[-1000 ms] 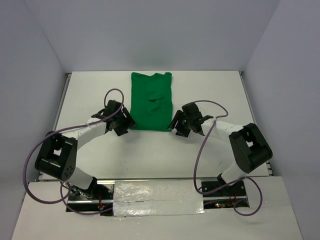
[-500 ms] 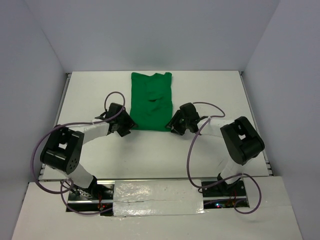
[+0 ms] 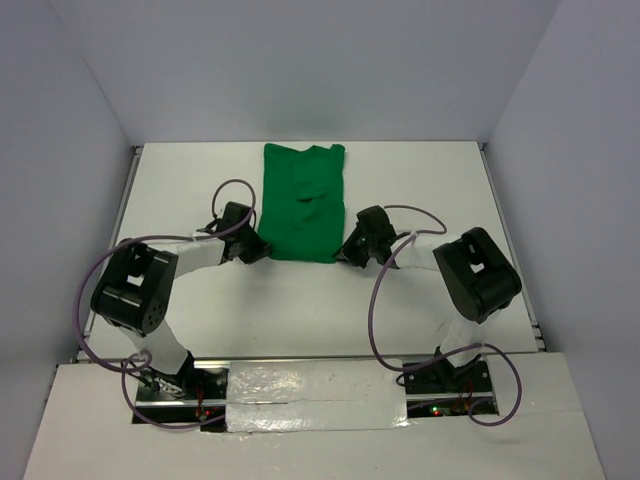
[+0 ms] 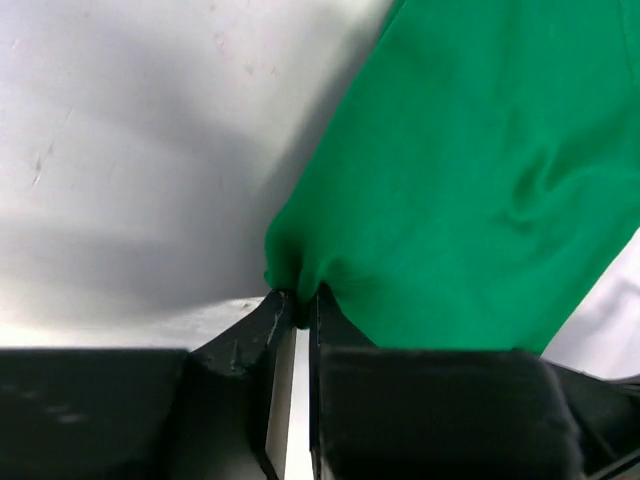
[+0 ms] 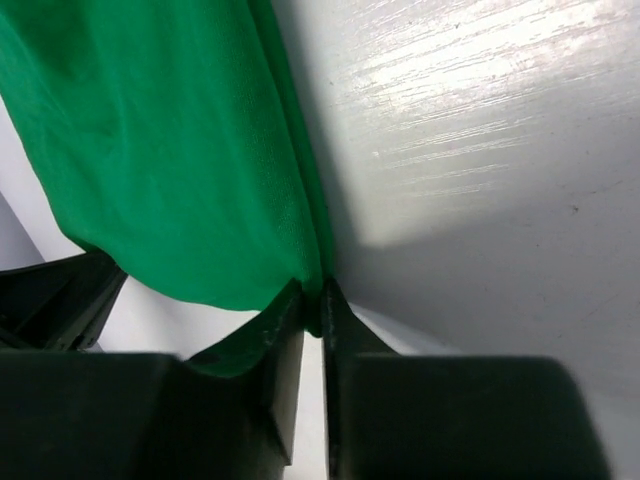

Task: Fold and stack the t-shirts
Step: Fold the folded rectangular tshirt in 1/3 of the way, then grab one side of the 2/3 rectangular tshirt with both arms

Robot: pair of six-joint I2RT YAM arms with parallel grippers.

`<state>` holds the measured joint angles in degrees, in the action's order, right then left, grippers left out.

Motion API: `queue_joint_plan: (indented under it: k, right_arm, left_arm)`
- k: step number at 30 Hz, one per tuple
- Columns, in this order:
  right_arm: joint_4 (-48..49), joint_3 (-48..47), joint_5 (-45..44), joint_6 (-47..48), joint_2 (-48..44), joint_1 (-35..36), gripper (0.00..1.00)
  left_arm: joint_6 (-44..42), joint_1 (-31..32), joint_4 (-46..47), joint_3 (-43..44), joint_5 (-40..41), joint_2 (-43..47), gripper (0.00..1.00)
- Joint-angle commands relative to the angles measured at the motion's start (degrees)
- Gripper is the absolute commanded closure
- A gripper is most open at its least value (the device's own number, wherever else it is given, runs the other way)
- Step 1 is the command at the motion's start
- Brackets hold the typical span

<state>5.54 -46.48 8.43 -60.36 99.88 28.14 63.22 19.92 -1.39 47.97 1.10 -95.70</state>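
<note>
With left gripper [image 4: 296, 303] and right gripper [image 5: 312, 297] each pinching a near corner of the plain bright green cloth t-shirt [image 3: 303, 205] at the far edge of the white bench [image 3: 420, 190], best lift both level, together.

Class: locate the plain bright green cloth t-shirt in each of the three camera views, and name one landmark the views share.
Top external: the bright green cloth t-shirt lies centre, toward the far edge of the white table.
Left wrist: it fills the upper right, one corner pinched in the left gripper.
Right wrist: it fills the upper left, one corner pinched in the right gripper.
Shared landmark: the white table beside the cloth.
</note>
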Motion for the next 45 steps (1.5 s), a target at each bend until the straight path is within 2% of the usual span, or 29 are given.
queue_joint_plan:
  k: [1,3,6,11,15,25,30,37,41,45]
  right_arm:
    - [-1.58,-1.51,-1.83,0.68,1.29,0.34,0.86]
    - [-1.85,-1.95,-1.92,0.86,1.55,0.25,0.93]
    - [-2.20,-2.39,-1.92,1.29,1.38,0.25,1.00]
    - [-3.08,-1.42,-2.19,2.52,-1.17,0.25,1.00]
    - [-4.74,0.68,-2.19,4.45,-5.56,0.25,1.00]
    - [-10.19,11.84,-3.06,8.15,-20.59,4.20,1.00]
    - [-17.30,13.87,-5.52,7.98,-31.30,7.97,1.00]
    - [-28.37,12.64,-8.34,7.18,-43.53,9.74,1.00]
    - [-31.38,9.92,-10.44,8.50,-45.91,9.83,1.00]
    - [-32.52,3.70,-13.17,11.13,-43.11,9.83,1.00]
  left_arm:
    - [-0.90,0.12,-2.39,1.87,3.38,-1.85,0.93]
    - [-1.17,0.12,-2.66,2.39,3.03,-2.21,1.00]
    - [-1.70,0.12,-2.83,2.31,2.94,-1.95,1.00]
    - [-2.40,0.20,-3.53,0.38,2.33,0.77,1.00]
    - [-2.05,1.25,-5.64,-1.82,1.63,6.38,1.00]
    - [4.00,11.71,-12.31,-10.52,1.27,20.10,1.00]
    - [8.49,16.72,-18.46,-12.81,3.73,30.73,1.00]
    - [8.59,18.57,-30.42,-9.91,6.80,42.51,1.00]
    - [7.18,18.75,-34.37,-6.32,8.30,44.20,1.00]
    - [5.60,18.66,-36.31,-0.25,12.07,40.96,1.00]
